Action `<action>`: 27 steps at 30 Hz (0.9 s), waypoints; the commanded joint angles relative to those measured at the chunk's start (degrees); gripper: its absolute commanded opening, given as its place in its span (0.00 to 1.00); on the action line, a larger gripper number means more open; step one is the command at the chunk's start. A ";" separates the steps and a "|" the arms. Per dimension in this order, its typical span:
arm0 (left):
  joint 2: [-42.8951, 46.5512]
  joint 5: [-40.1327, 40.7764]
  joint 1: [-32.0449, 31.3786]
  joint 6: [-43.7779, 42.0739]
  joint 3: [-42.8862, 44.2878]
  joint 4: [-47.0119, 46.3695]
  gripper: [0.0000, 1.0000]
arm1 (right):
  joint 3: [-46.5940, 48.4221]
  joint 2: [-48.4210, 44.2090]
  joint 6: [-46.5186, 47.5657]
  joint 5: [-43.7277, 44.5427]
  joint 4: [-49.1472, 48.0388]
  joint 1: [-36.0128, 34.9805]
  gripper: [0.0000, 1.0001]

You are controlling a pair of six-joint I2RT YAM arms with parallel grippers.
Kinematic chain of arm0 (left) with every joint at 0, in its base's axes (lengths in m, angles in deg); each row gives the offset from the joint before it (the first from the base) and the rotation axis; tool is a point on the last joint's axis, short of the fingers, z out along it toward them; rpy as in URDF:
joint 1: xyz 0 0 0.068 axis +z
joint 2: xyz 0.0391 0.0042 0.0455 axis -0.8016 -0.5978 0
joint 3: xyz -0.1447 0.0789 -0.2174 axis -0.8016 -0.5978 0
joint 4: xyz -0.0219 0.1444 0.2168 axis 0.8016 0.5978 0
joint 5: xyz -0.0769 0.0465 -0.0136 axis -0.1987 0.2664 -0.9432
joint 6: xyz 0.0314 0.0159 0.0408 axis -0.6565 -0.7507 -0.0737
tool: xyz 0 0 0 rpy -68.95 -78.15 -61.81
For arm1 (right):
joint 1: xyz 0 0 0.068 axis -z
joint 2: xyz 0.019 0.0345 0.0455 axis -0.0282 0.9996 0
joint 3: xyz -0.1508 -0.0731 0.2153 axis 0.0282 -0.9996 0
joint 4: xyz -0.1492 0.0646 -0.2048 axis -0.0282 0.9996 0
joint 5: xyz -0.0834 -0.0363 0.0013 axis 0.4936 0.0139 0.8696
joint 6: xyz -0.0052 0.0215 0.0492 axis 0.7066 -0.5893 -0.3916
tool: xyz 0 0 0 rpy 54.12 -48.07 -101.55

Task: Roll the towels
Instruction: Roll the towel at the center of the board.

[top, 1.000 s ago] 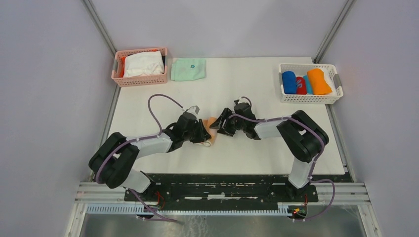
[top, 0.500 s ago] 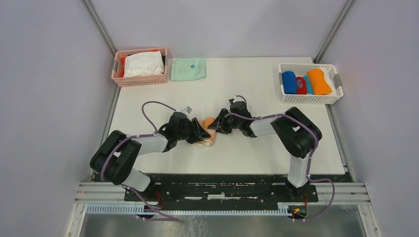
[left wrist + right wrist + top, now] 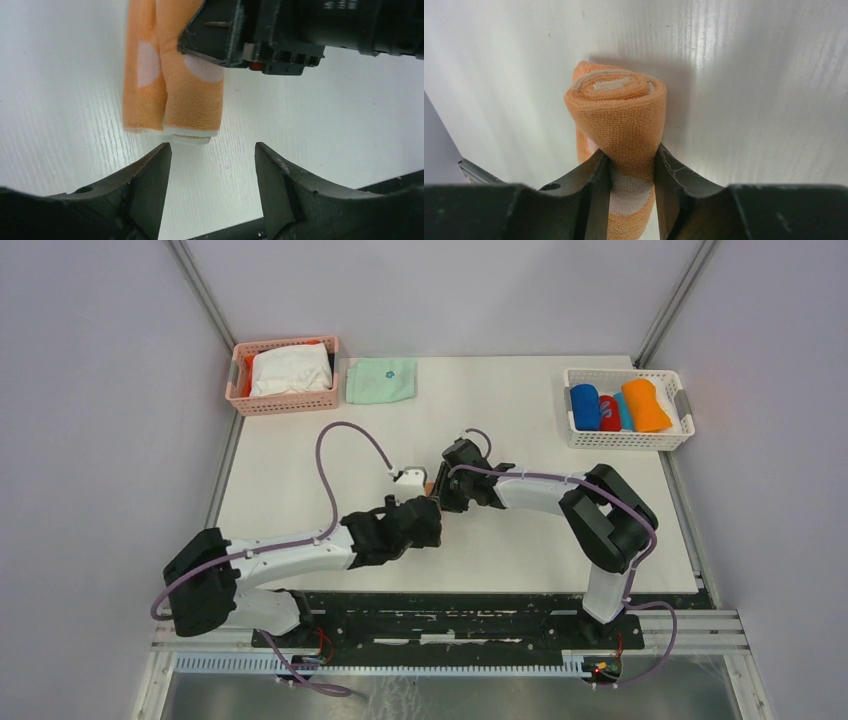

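At frame centre, your right pincer clamps the rolled peach towel.
Your left pincer stands apart, empty, just below the roll's end.

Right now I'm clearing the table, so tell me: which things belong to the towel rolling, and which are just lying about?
Job: peach towel, gripped by right tool; left tool, open, near it; rolled blue towel and orange towel in white basket.
Also job: mint cloth; pink basket with white cloth.
Lying about: nothing.
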 commanded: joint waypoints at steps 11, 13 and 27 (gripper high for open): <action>-24.54 36.35 -15.10 -11.40 16.25 6.76 0.69 | 1.25 -0.99 1.34 4.41 12.30 -0.46 0.41; -26.91 36.76 -15.15 -12.36 16.71 6.47 0.68 | 1.21 -1.27 1.34 4.31 12.48 -0.54 0.41; -21.00 36.40 -17.87 -8.92 13.67 5.25 0.66 | 0.86 -0.21 0.09 2.23 10.76 -0.32 0.41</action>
